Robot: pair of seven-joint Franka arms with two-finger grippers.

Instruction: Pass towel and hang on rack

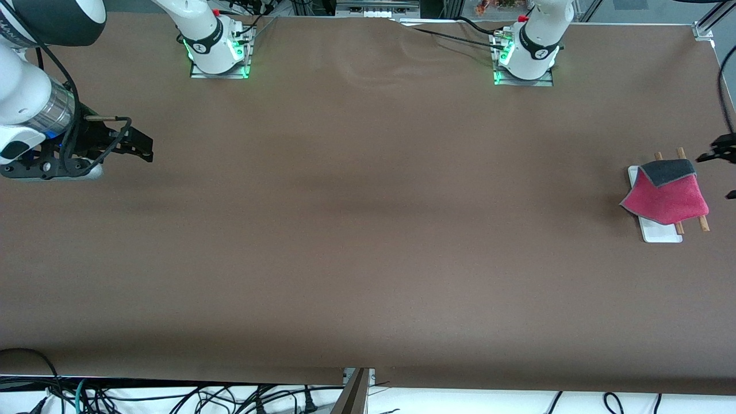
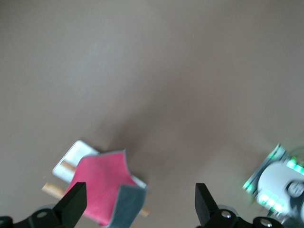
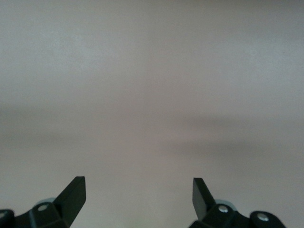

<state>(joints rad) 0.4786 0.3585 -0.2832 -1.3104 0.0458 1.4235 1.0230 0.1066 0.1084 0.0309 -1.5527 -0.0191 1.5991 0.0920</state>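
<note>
While you look toward the left arm's end of the table [image 1: 368,241], the towel [image 1: 667,198] lies draped over the rack [image 1: 655,233], pink side up with a grey corner folded over; the left gripper [image 2: 137,202] hangs beside it, fingers wide. Your right gripper [image 3: 138,192] waits over bare table at the right arm's end, fingers wide too.

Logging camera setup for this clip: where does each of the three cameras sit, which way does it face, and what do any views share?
Front view: high across the table, facing both bases; shows the right claw, the left claw, and the towel draped on the rack.
Left wrist view: looks down past its open fingers at towel and rack.
Right wrist view: open fingers over bare table.
Shared: towel and rack, in front and left wrist views.
</note>
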